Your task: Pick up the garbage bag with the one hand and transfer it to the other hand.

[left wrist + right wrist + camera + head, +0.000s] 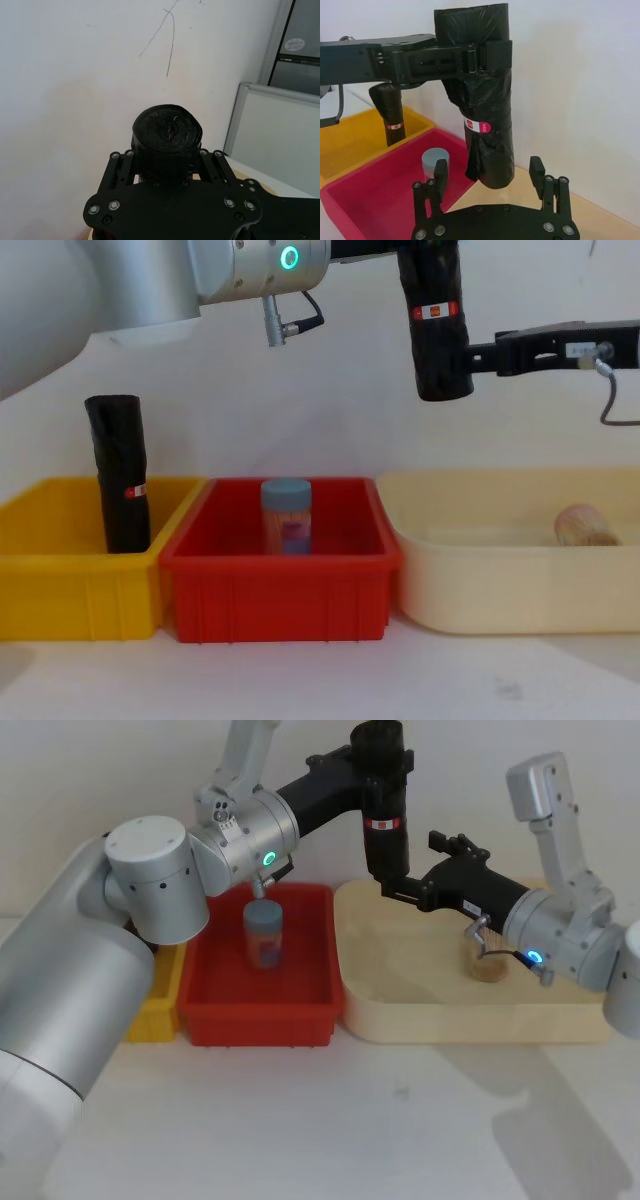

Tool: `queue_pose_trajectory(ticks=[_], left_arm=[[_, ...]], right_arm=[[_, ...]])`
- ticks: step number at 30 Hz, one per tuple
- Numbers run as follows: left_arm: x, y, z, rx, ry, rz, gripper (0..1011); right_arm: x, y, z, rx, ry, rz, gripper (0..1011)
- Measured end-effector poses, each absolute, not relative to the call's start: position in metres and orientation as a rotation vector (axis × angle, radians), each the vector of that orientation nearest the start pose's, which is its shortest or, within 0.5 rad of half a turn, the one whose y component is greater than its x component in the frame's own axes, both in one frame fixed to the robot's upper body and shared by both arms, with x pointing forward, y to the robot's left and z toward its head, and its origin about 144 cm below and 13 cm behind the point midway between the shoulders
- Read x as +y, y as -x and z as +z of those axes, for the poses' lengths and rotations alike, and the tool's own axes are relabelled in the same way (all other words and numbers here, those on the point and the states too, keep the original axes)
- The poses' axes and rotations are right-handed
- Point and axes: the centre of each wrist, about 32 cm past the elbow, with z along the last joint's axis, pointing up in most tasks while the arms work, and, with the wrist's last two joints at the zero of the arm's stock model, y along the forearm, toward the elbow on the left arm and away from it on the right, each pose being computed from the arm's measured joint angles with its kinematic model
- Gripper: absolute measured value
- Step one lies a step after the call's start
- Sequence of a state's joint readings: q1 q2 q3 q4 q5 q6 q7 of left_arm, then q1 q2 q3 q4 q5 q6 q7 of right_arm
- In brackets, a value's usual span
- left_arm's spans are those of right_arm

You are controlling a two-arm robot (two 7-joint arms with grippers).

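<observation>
The garbage bag (435,330) hangs high in the left gripper (487,55), with open air between its lower end and the bins. The right gripper (488,167) has spread fingers (536,171) flanking that end, a gap on each side. Below, a blue-capped jar (286,515) stands upright in the red bin (280,595), a second roll (120,475) stands in the yellow bin (70,590), and a beige jar (585,525) lies in the cream tray (500,595).

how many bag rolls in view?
2. One roll held aloft by the left gripper, right gripper open at its lower end; the other roll stands in the yellow bin.
</observation>
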State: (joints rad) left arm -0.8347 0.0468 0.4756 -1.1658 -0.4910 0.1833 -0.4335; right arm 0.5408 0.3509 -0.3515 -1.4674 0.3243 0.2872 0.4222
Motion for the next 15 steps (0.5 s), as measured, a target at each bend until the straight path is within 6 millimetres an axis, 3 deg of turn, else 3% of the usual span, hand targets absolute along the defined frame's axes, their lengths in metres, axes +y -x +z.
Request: queue_pose_trajectory(ticks=[15], left_arm=[[0.11, -0.629, 1.348, -0.044, 0.173, 0.673, 498]], right_arm=[[-0.227, -0.591, 1.293, -0.144, 0.125, -0.886, 1001]])
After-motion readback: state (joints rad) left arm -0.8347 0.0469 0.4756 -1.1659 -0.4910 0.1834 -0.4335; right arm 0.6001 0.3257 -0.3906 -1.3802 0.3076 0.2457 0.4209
